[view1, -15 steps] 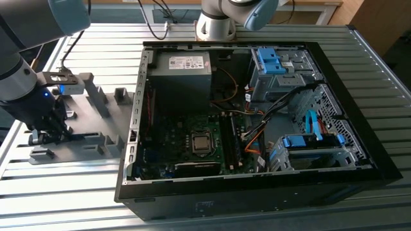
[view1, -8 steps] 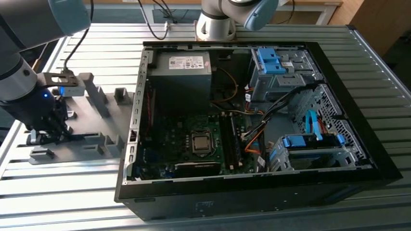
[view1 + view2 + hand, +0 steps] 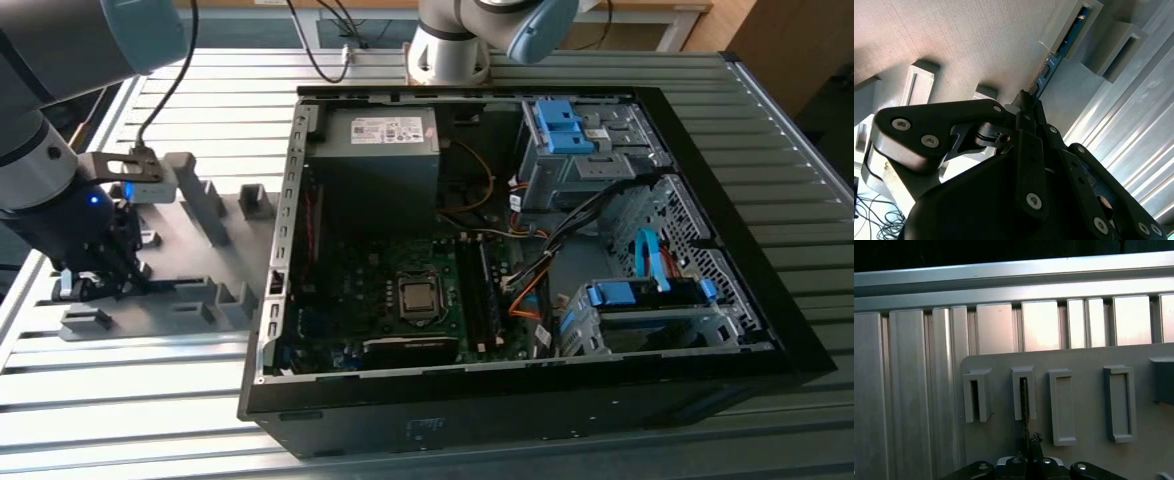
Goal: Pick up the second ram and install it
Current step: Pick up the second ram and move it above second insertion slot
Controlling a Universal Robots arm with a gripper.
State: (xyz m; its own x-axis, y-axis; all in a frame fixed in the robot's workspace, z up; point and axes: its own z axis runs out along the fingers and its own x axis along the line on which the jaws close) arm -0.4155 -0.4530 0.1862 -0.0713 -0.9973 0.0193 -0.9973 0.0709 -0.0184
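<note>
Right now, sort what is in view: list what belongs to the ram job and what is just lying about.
Job: the second ram, standing in its grey holder slot; the gripper closed on it; the open computer case with its motherboard.

Lying about: empty holder slots; blue drive-bay clips; power supply.

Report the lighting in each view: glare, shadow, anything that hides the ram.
Exterior view: even light, computer case interior dim, gripper dark against the grey holder. Second wrist view: gripper near black, second ram lit blue-green. First wrist view: glare on the table slats, ram a thin dark edge.
</note>
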